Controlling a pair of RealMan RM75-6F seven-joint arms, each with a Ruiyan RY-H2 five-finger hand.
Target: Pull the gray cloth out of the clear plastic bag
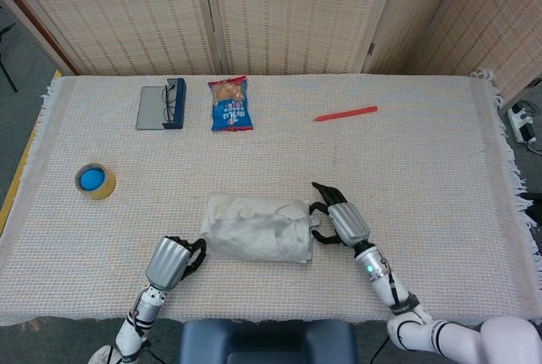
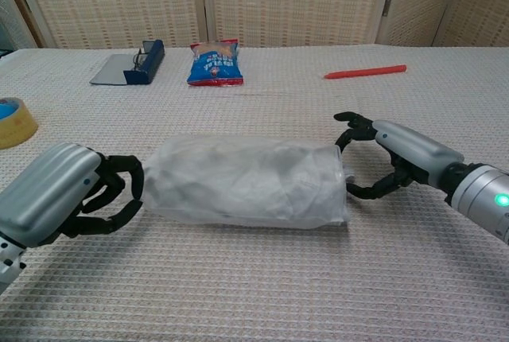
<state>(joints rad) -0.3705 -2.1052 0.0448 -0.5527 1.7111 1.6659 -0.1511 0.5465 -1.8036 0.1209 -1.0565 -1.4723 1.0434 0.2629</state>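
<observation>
The clear plastic bag (image 1: 257, 228) (image 2: 246, 180) lies on its side in the middle of the table, with the gray cloth (image 2: 231, 176) bundled inside it. My left hand (image 1: 174, 261) (image 2: 67, 200) sits at the bag's left end, its fingers curled against the plastic; whether it grips the bag I cannot tell. My right hand (image 1: 337, 216) (image 2: 382, 163) is at the bag's right end, its fingers spread around the mouth and holding nothing.
At the back of the cloth-covered table (image 1: 423, 152) lie a glasses case with glasses (image 1: 161, 103), a blue snack packet (image 1: 230, 104) and a red pen (image 1: 345, 113). A roll of tape (image 1: 95, 180) sits at the left.
</observation>
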